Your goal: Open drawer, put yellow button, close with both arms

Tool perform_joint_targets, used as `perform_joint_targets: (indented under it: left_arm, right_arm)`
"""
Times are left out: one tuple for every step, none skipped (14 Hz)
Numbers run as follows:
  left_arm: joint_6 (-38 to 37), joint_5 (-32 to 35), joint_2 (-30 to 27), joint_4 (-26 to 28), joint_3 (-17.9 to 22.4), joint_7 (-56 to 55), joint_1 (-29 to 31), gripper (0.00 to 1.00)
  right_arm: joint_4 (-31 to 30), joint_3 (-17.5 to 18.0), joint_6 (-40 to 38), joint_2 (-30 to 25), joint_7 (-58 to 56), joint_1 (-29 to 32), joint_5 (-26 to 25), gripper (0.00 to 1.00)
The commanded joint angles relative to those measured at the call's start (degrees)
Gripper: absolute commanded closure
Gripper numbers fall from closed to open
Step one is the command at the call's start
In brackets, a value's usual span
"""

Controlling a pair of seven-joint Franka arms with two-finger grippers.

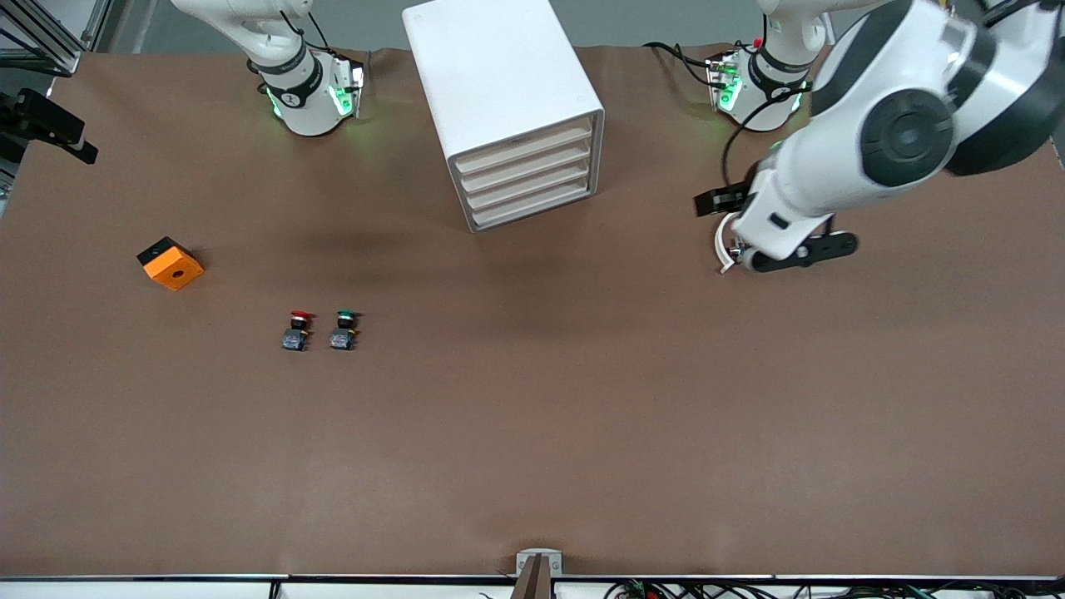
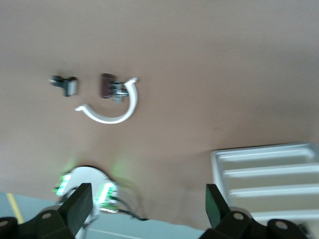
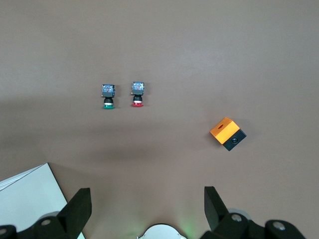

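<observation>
The white cabinet stands at the robots' edge of the table. Its top drawer and the three lower ones sit flush and shut. The cabinet's front also shows in the left wrist view, and a corner of it in the right wrist view. The yellow button is out of view. My left gripper hangs over a white curved piece toward the left arm's end, beside the cabinet, open and empty. My right gripper is open and empty, high over the table near its own base, and shows at the left edge of the front view.
A red-capped button and a green-capped button stand side by side nearer the front camera; both show in the right wrist view. An orange block on a black base lies toward the right arm's end. A white curved piece lies on the table below the left gripper.
</observation>
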State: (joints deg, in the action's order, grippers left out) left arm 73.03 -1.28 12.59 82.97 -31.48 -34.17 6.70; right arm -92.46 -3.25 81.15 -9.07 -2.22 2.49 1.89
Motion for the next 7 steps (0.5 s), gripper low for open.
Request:
perform_joint_targets:
  left_arm:
    - [-1.83,-0.38,-9.83,6.04,13.94,10.74,-8.34,0.00]
    - [-1.83,-0.47,-12.82,8.33,17.74,14.97,-9.94,0.00]
    - [-1.83,-0.48,-15.90,11.31,21.17,18.66,-11.00,0.00]
    - [-1.75,-0.48,-17.84,12.82,23.38,21.66,-11.09,0.00]
    - [-1.75,-0.48,-19.08,13.44,25.23,24.56,-10.75,0.00]
    - [-1.75,-0.48,-19.79,13.62,26.64,26.94,-10.31,0.00]
    - [-1.57,-0.39,-20.32,13.97,28.13,29.14,-9.43,0.00]
  right_arm:
    - [-1.40,-2.73,0.76,-1.47,0.29,-2.66,0.74,0.00]
    - [-1.40,-2.73,0.76,-1.56,0.29,-2.58,0.74,0.00]
    - [-1.84,-2.73,0.85,-1.65,0.20,-2.40,0.74,0.00]
    - [-2.89,-2.73,1.28,-2.69,0.20,-2.31,0.74,0.00]
    - [-4.99,-2.64,2.42,-3.92,0.20,-2.14,0.74,0.00]
    - [-6.49,-2.64,3.47,-5.24,0.11,-1.96,0.74,0.00]
    - [-7.46,-2.38,4.18,-5.86,0.03,-1.88,0.74,0.00]
